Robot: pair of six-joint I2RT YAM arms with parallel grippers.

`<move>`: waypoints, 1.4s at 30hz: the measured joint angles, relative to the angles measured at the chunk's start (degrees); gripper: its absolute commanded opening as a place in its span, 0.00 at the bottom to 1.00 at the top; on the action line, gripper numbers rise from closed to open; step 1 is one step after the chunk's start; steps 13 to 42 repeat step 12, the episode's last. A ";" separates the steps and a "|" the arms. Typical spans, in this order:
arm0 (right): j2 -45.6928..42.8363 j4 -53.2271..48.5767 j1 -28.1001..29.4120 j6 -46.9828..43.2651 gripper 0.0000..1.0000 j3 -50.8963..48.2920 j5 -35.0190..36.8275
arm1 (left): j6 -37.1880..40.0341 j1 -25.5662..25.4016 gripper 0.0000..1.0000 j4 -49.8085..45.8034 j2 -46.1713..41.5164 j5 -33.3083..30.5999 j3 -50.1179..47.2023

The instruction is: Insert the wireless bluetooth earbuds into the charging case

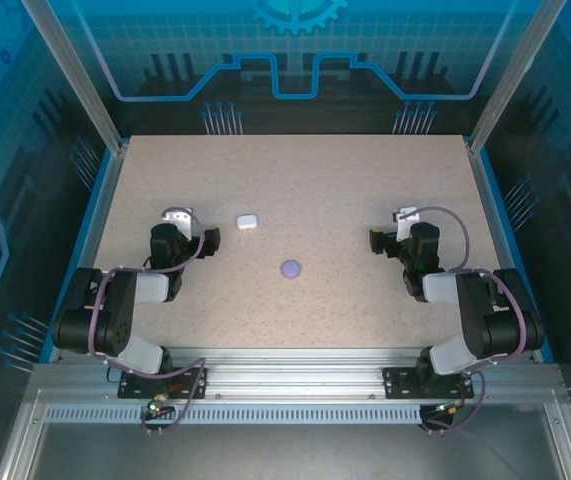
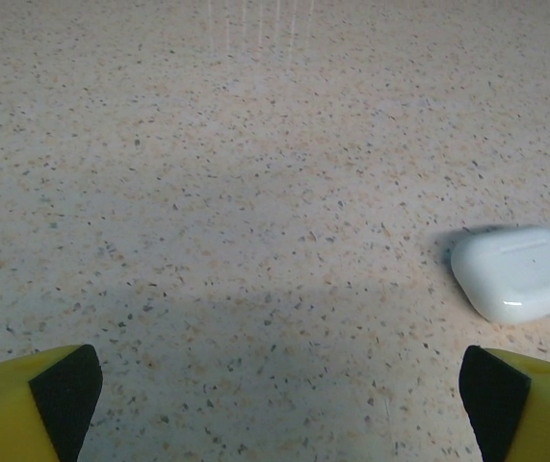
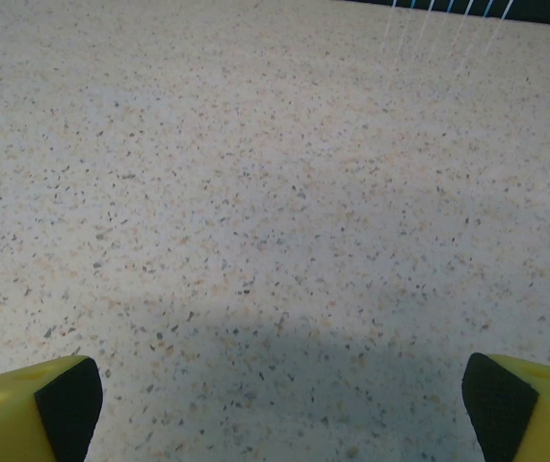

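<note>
Two pincers, both spread wide and gripping nothing. The left pincer (image 2: 279, 399) hangs low over the counter (image 1: 295, 180), and the white charging case (image 2: 517, 272) lies just ahead of its right-hand fingertip (image 2: 494, 399), near but apart. The case rests flat on its broad side with the lid looking shut, so it probably sits stable and won't roll. The right pincer (image 3: 279, 399) is well apart from the case, on its right, over bare counter, likely parked clear so the arms don't crowd each other. A flat round purple disc (image 1: 291, 268) sits near the case, to its right and closer to the arm bases. I cannot tell where the earbuds are; with the lid down they may be inside. Wide jaws look like standby.
</note>
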 measured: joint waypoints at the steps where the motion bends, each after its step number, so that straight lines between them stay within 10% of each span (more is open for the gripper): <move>1: 0.00 0.09 0.00 0.00 1.00 0.17 -0.02 | -0.17 0.00 0.99 0.00 0.00 -0.17 0.11; 42: 0.00 0.09 0.00 0.00 1.00 0.33 -0.04 | -1.07 0.04 0.99 0.00 0.00 -0.42 0.17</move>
